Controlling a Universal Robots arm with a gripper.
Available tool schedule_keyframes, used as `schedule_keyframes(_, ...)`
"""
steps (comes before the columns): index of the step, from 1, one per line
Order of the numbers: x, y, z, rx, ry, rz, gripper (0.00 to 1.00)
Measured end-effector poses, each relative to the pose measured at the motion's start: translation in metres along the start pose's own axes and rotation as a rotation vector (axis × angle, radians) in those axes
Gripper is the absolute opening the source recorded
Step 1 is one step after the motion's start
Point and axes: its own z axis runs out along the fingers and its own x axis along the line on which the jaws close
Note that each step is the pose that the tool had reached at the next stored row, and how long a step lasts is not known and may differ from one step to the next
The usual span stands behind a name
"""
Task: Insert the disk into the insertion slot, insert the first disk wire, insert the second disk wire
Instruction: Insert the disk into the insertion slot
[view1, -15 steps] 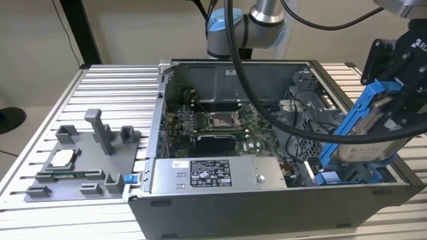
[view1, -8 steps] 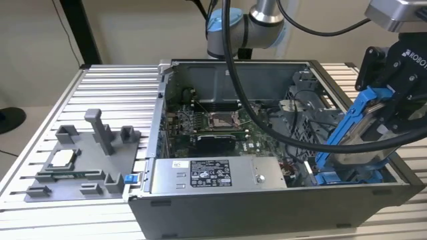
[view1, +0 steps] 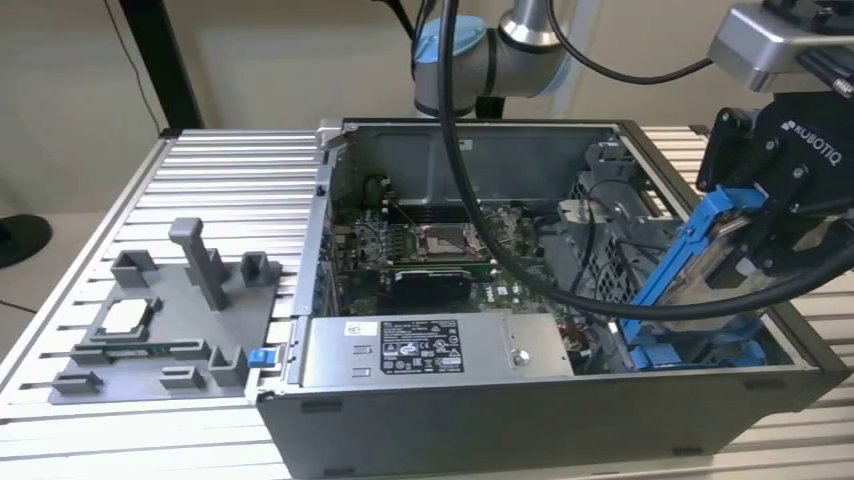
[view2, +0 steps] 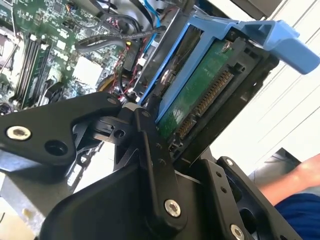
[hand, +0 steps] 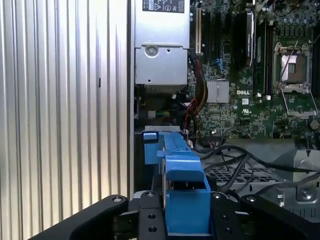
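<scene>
1. The slatted metal table (view1: 214, 170) spreads under the gripper (view1: 747, 240) and runs far off to the exterior view's left.
2. The open computer case (view1: 534, 420) stands on it, directly below the gripper.
3. A grey fixture plate (view1: 160, 320) lies outside the case, well apart from the gripper.
4. The green motherboard (view1: 441, 250) lines the case floor, lower than the gripper and beside it.
5. The grey power-supply box (view1: 427, 350) sits along the case wall, near the gripper's lower end.
6. The insertion slot (view1: 701, 352) lies just beneath the gripper.
7. The disk (view1: 681, 270), in its blue carrier, is clamped between the gripper's fingers (view2: 152, 150). It is about upright, with its lower end down at the slot's blue fittings; whether they touch cannot be told.
</scene>
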Motion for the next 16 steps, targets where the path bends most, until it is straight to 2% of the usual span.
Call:
schedule_keyframes(4,-0.0014,-0.0002,0.0059,0.0000,-0.0027,0.000,0.00)
schedule_keyframes(16,-0.0025,-0.0010,0.0066,0.0035,-0.0095,-0.001,0.00)
